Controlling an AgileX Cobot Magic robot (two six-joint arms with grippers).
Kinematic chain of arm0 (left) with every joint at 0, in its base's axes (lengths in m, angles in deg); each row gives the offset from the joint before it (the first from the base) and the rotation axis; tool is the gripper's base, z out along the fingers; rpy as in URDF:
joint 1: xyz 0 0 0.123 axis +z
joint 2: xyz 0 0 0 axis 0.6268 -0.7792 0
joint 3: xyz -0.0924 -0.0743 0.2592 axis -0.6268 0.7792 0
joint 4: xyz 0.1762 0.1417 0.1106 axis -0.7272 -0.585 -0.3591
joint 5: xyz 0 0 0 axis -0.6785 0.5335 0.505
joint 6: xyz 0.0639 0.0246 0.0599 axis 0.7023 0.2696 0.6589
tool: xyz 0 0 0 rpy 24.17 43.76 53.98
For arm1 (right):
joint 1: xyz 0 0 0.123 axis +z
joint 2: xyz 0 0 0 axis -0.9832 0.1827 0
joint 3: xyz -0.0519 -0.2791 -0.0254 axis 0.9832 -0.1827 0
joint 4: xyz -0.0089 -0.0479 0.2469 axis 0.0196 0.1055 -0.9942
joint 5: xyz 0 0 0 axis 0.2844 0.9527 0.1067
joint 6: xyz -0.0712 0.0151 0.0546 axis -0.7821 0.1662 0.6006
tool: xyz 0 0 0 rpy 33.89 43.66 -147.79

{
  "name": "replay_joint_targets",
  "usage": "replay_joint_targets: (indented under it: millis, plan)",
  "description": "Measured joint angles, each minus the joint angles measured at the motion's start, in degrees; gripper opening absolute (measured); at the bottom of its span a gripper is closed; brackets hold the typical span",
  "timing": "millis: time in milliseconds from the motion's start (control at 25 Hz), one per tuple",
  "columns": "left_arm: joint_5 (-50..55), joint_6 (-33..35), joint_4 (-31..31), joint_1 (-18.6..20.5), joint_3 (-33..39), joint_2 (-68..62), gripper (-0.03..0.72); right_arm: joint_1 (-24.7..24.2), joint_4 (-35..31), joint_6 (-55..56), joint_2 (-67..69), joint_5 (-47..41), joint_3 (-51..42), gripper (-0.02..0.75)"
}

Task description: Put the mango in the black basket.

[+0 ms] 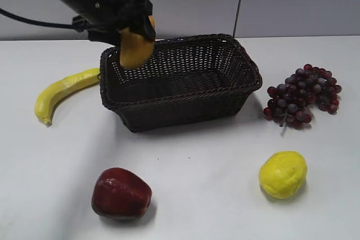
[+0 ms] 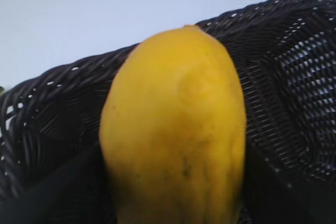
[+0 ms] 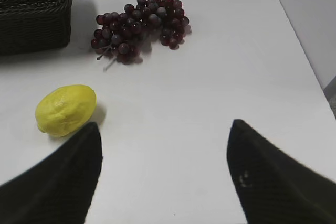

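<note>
My left gripper (image 1: 136, 29) is shut on the mango (image 1: 135, 49), an oblong yellow-orange fruit, and holds it in the air over the left rear corner of the black basket (image 1: 225, 96). In the left wrist view the mango (image 2: 176, 129) fills the middle, with the basket's woven rim (image 2: 63, 77) behind and below it. The fingers are mostly hidden by the fruit. My right gripper (image 3: 164, 129) is open and empty above the bare table, right of the basket's corner (image 3: 37, 19); it does not show in the exterior view.
A yellow banana (image 1: 62, 91) lies left of the basket. A bunch of dark grapes (image 1: 304, 94) (image 3: 139, 24) lies to its right. A red apple (image 1: 121, 193) and a bright-yellow lemon-like fruit (image 1: 283, 174) (image 3: 65, 109) sit at the front.
</note>
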Motion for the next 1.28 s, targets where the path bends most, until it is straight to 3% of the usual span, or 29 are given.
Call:
replay_joint_targets:
  millis: [200, 360, 640, 960, 1120, 1280]
  plan:
    - [-0.89, 0.0, -0.32, 0.0, -0.12, -2.37, 0.664, 0.0, 0.0, 0.0, 0.0, 0.0, 0.0, 0.571]
    - [-1.39, 0.0, -0.38, 0.0, -0.46, -2.08, 0.689, 0.0, 0.0, 0.0, 0.0, 0.0, 0.0, 0.571]
    - [5.96, 0.0, -6.34, 0.0, -0.46, 5.77, 0.69, 0.0, 0.0, 0.0, 0.0, 0.0, 0.0, 0.571]
    - [25.49, 0.0, -22.76, 0.68, -0.58, 20.86, 0.64, 0.0, 0.0, 0.06, 0.0, 0.0, 0.0, 0.571]
    - [30.96, -0.79, -25.05, 2.22, -0.22, 25.54, 0.615, 0.0, 0.0, 0.01, 0.0, 0.0, 0.0, 0.571]
    - [33.51, -1.37, -25.46, 3.68, 4.88, 30.02, 0.593, 0.0, 0.0, 0.01, 0.0, 0.0, 0.0, 0.571]
